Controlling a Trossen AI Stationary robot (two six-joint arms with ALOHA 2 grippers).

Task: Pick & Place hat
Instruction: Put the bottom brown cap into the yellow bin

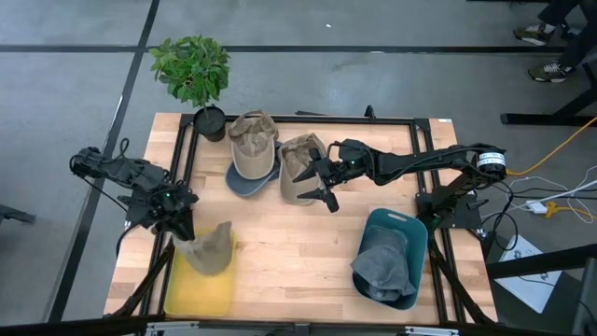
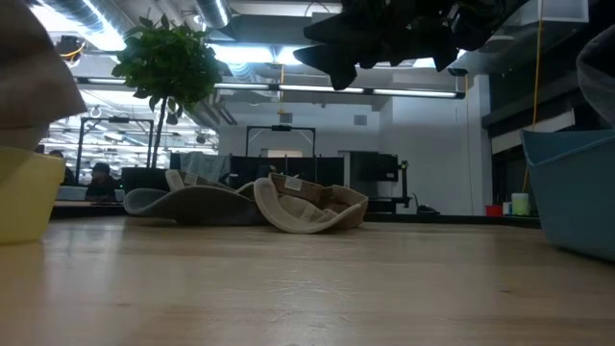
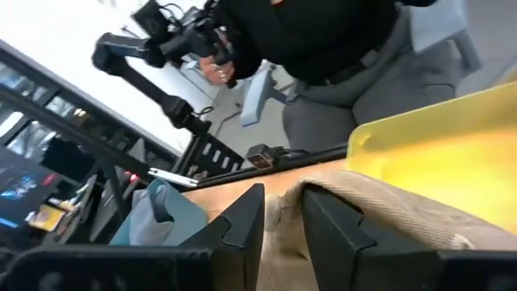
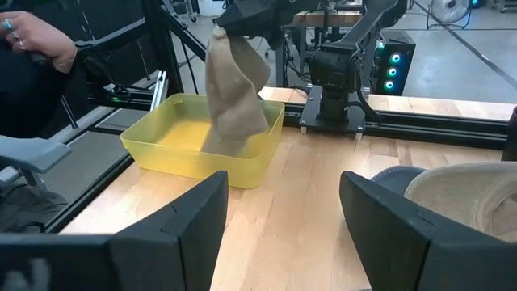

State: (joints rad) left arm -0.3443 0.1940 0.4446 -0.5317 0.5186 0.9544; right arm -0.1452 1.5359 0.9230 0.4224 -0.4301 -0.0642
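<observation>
Hat, a tan one, hangs crumpled from the left tool, its lower part already inside the yellow bin at the near left corner of the tabletop. The left tool's fingers are pinched on the hat's fabric, as its own wrist view shows close up.

The step in hand looks like the placing: the hat is over the bin and partly in it. The next move probably calls for releasing the fabric so the whole hat drops inside the bin's walls.

The right tool hovers with its fingers spread wide, holding nothing, above another tan hat at the far middle of the tabletop.

The overhead view shows a blue bin with a grey hat in it on the right. The right wrist view shows the hat dangling into the yellow bin from the side.
</observation>
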